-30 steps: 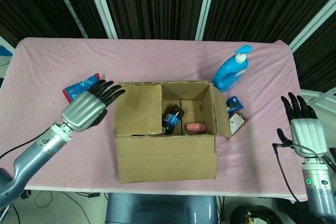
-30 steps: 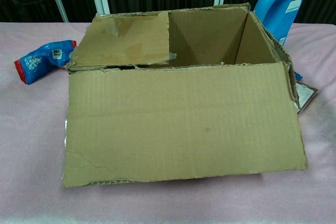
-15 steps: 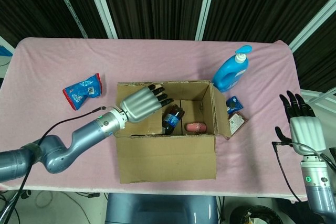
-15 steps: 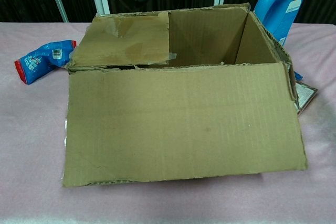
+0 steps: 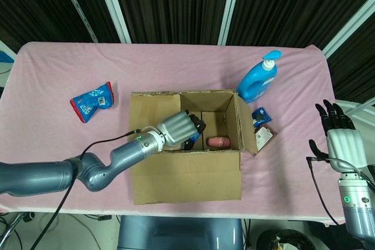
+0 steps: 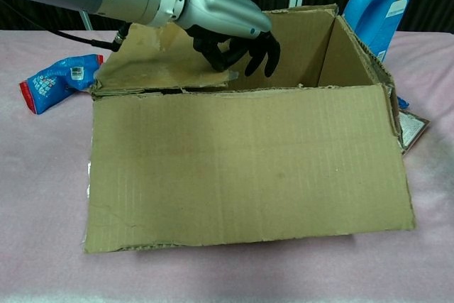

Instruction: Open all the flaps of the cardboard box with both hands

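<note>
Reaching over the folded flap of the cardboard box

Standing near the front edge of the pink tabletop (image 5: pixel 53 74), the cardboard box (image 5: pixel 186 174) has its front flap hanging down outside the front wall and its right flap (image 5: pixel 246 122) hanging down outside the right wall. Its left flap (image 5: pixel 153 109) lies folded inward over the left part of the opening, roughly level.

The left hand (image 5: pixel 179 128) sits over the inner edge of that left flap, its arm crossing the box's front left corner. In the chest view the left hand (image 6: pixel 225 19) is palm down with its dark fingers (image 6: pixel 264 53) curled downward past the flap's free edge and into the opening; whether they actually grip the edge or only touch it cannot be told. The right hand (image 5: pixel 340 139) hovers off the tabletop's right side, well apart from the box, holding nothing, its fingers straight and slightly spread.

Inside the box, a dark bottle (image 5: pixel 196 130) lies partly hidden beneath the left hand, and a small pink object (image 5: pixel 218 142) lies near the front wall. A blue detergent bottle (image 5: pixel 258 80) stands just behind the box's right rear corner. A blue and red packet (image 5: pixel 92 101) lies left of the box, and small packets (image 5: pixel 262 126) lie beside the right flap.
</note>
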Available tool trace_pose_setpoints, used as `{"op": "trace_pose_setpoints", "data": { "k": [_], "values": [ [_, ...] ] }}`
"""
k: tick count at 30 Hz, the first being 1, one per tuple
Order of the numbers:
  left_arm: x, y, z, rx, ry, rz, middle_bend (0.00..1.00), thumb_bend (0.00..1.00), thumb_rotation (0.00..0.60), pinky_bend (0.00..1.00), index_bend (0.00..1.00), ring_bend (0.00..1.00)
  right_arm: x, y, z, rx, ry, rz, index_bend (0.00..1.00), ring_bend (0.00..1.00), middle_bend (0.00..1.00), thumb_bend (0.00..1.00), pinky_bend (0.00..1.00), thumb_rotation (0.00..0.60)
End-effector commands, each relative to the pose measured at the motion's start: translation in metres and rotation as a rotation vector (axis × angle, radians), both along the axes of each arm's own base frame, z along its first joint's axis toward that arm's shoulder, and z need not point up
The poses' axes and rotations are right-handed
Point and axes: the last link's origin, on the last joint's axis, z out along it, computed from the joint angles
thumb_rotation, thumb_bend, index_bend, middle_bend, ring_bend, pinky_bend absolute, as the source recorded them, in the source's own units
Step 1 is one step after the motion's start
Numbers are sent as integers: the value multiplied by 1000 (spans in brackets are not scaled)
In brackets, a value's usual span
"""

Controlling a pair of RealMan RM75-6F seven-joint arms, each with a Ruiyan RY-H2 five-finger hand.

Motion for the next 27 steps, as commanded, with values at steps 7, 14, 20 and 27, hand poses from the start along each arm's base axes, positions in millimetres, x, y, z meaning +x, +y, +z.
{"op": "trace_pose_setpoints", "data": {
  "k": [7,14,20,27],
  "values": [
    [-4,1,9,19,8,4,568,1000,600,424,412,383,0,0,0,1,-9,-1,42,0,17,394,211,600],
    [5,4,33,59,-39,-10,590,1000,600,437,423,397,4,0,-1,-2,-31,22,42,0,18,399,211,600],
    [11,2,58,81,-83,-9,590,1000,600,436,422,397,4,1,-1,-4,-34,27,43,0,17,399,211,600],
    [3,-6,96,114,-81,2,588,1000,600,437,420,396,4,1,-1,-8,-40,30,43,0,17,402,211,600]
  ]
}}
